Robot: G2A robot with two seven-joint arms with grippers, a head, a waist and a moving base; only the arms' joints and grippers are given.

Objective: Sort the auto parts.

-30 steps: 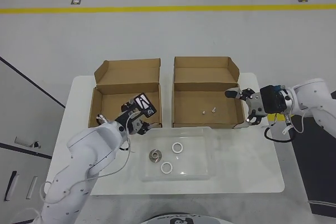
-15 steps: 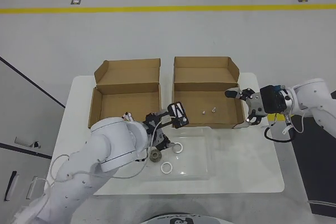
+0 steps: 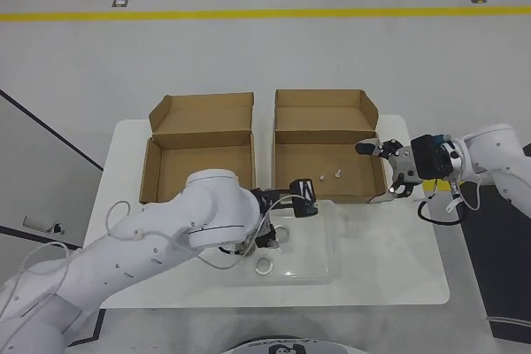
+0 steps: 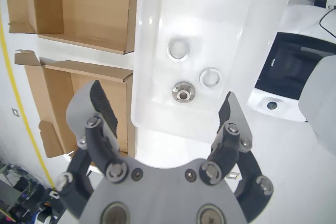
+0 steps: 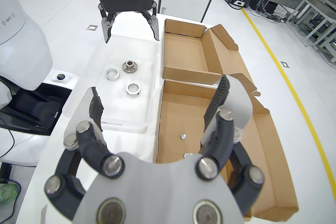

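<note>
Left wrist view has my left gripper (image 4: 162, 93) hanging over the clear tray (image 4: 136, 33). That is new: a second ago the arm was up over the left box (image 3: 199, 168), and it has swung across to the tray's rim next to the right box (image 3: 323, 164). My right gripper (image 5: 157, 88) has not budged from the outer wall of the right box. The parts lie where they were.

For room, I see the metal hub (image 4: 183, 92) near the tray's end wall, closest to my fingers. Two rings (image 4: 178, 49) lie further along the floor. All three lie apart from one another, and none touches a wall. The tray's long rim runs just beside the front walls of both boxes, which stand side by side with a narrow gap between them. Two small screws (image 3: 336, 173) lie on the floor of the right box, away from its walls. The tray sits a little back from the edge of the table (image 3: 398, 257) on the robot's side.

My left jaws are spread wide, wider than the hub, gripping nothing and touching nothing, well above the tray floor. The right jaws are spread wide too, with nothing between them, beside that box's outer wall.
</note>
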